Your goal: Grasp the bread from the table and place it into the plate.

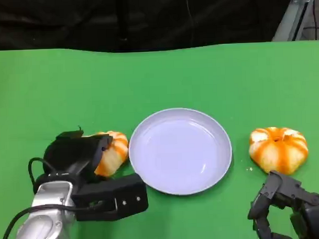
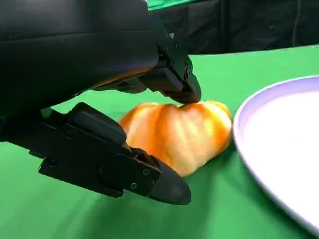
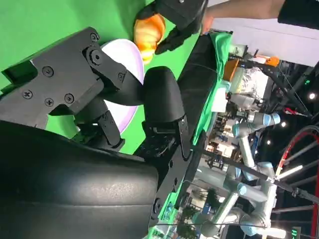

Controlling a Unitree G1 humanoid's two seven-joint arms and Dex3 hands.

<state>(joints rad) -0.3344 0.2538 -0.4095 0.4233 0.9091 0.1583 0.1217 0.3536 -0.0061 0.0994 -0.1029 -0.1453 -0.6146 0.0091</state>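
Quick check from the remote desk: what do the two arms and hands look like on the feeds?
Left hand: black, blocky fingers with small screws, on a silver forearm with a black cable looped beside it. Right hand: black, angular segments, rounded glossy shell.

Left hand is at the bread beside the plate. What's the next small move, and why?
Probably close the left hand fully on the bread. The left wrist view shows one finger touching its top and another low beside it, while the bread sits on the green table, just left of the plate. Then lift.
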